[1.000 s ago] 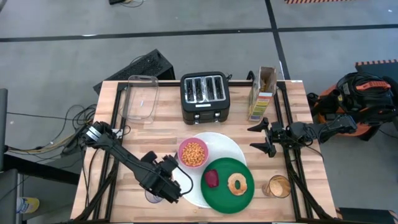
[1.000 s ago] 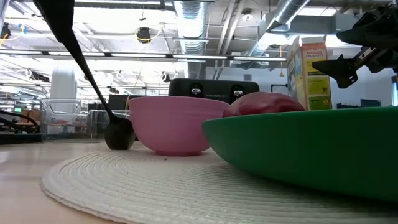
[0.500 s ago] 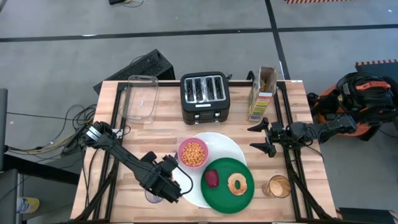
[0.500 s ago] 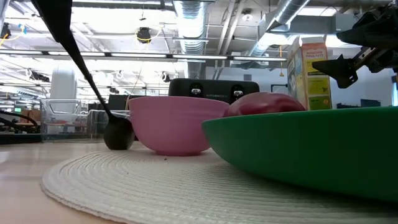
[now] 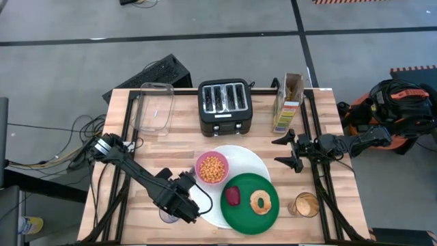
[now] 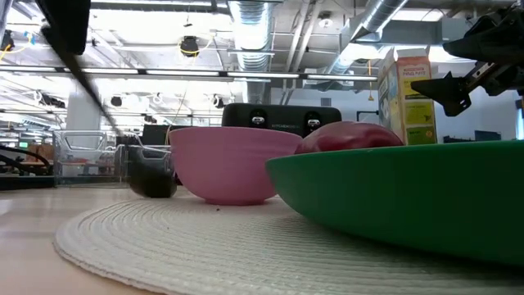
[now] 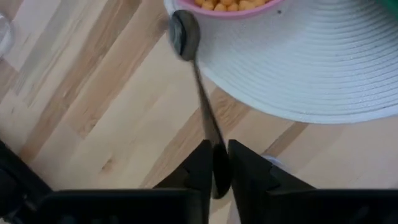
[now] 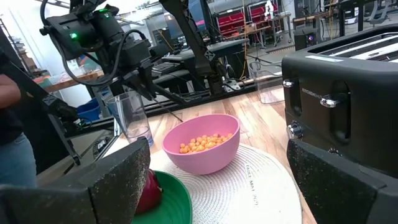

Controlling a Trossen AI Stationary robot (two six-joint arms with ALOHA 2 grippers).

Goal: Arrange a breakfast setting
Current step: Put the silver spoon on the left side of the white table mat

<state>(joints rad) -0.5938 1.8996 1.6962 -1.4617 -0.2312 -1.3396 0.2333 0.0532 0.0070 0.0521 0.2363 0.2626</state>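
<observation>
Left gripper (image 7: 214,163) letting go of metal spoon (image 7: 186,38) handle, bowl end just beside pink cereal bowl (image 7: 227,6) at white placemat (image 7: 311,68) edge: the release could clip the bowl; farther off, right gripper (image 5: 292,152) waits spread wide near cereal box (image 5: 289,102).

Pink bowl (image 5: 212,167), dark-green plate (image 5: 250,215), ribbed white placemat (image 7: 323,62), red food piece (image 5: 233,196), black toaster (image 5: 225,106)
</observation>
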